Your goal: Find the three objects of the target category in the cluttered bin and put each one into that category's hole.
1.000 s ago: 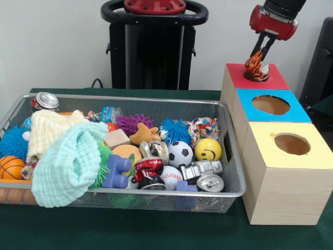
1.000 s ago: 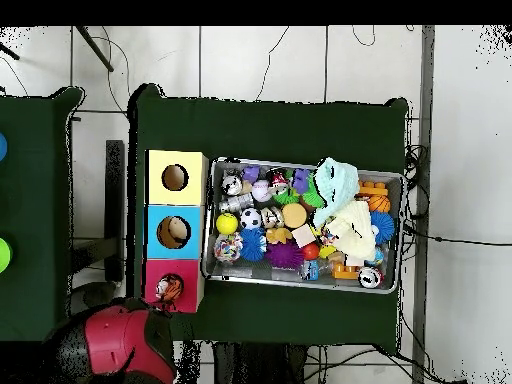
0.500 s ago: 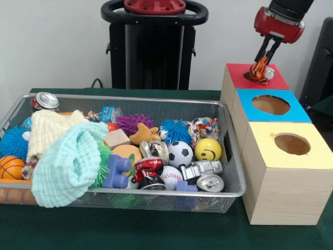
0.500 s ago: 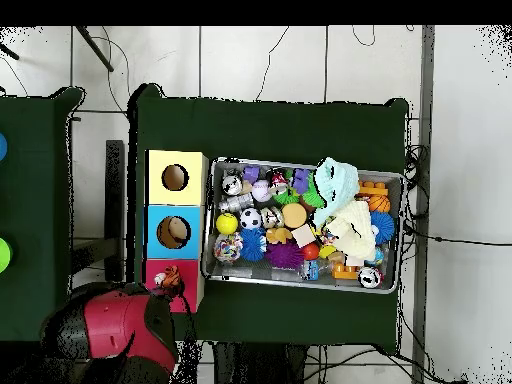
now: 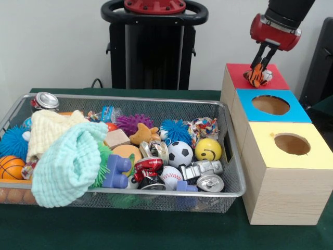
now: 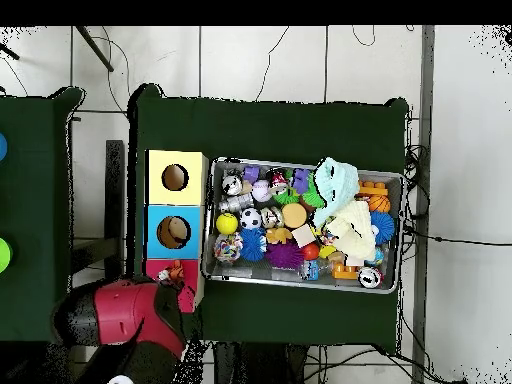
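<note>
Orange-and-black striped plush tiger toy [image 5: 255, 76] hangs pinched in my hand [image 5: 258, 66] above the red-topped wooden box's round hole [image 5: 254, 76]; soft and light, I judge, best gripped mid-body.

no readable text, labels or numbers anywhere
</note>
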### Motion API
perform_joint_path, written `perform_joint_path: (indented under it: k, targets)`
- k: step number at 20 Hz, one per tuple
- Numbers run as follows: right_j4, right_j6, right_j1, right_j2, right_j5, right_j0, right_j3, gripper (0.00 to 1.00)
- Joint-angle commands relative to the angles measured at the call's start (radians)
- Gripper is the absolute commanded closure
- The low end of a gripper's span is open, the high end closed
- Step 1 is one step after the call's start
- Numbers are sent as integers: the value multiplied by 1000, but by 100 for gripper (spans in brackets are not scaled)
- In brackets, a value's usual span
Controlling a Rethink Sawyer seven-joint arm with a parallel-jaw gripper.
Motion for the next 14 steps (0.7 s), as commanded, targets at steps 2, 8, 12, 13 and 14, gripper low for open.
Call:
perform_joint_path:
  k: [2, 8, 12, 13, 14]
  targets:
    - [39, 192, 43, 82, -50, -45, -8, 100]
    - [33, 204, 28, 77, -94, -32, 42, 100]
    - [30, 207, 20, 78, -118, -28, 71, 100]
    - [29, 209, 18, 78, -125, -26, 80, 100]
    - [29, 208, 17, 79, -130, -27, 84, 100]
